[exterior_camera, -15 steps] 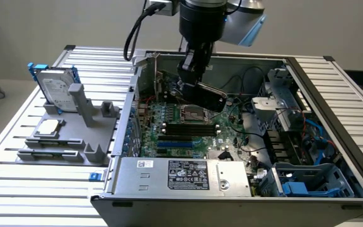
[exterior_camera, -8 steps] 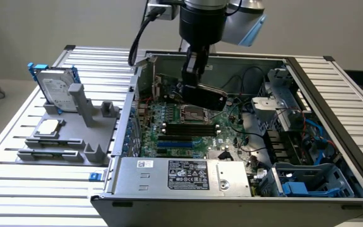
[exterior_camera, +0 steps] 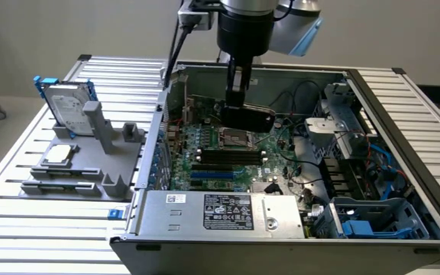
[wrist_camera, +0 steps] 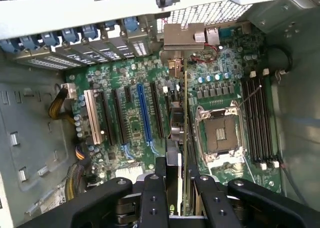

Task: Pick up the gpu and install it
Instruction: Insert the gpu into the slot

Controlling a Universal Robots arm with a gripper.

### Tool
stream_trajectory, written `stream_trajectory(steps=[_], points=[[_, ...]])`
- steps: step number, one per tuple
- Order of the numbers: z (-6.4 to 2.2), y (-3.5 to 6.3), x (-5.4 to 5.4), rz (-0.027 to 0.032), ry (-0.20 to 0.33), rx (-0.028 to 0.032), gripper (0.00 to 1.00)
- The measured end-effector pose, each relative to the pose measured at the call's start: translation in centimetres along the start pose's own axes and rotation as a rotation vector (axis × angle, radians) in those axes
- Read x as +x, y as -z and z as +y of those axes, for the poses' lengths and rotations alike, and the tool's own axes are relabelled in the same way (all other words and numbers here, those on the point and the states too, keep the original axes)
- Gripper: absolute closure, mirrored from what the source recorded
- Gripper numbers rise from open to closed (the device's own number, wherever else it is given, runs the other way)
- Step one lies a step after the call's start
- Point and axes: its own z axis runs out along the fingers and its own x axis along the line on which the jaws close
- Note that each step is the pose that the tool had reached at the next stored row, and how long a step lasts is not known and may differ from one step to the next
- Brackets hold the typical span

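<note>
Wrist view: hand (wrist_camera: 181,188) pinches gpu (wrist_camera: 179,123) upright over motherboard (wrist_camera: 132,123).

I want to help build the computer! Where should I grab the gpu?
By its top long edge, coming straight down from above, pinching the two flat faces. The gpu stands on edge over the motherboard, so that edge is free; the gripper holds it there.

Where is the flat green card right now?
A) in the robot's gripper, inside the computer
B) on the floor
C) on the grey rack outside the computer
A: the gripper is shut on the card, holding it on edge over the board inside the computer.
</note>
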Motion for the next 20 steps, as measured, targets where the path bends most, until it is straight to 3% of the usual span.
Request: stream_trajectory(steps=[8, 14, 20], points=[[-0.01, -0.74, 0.2, -0.0013, 0.107, -0.0003, 0.74], [0.77, -1.77, 0.8, -0.004, 0.117, 0.001, 0.74], [0.91, -2.07, 1.6, -0.0042, 0.117, 0.0013, 0.74]])
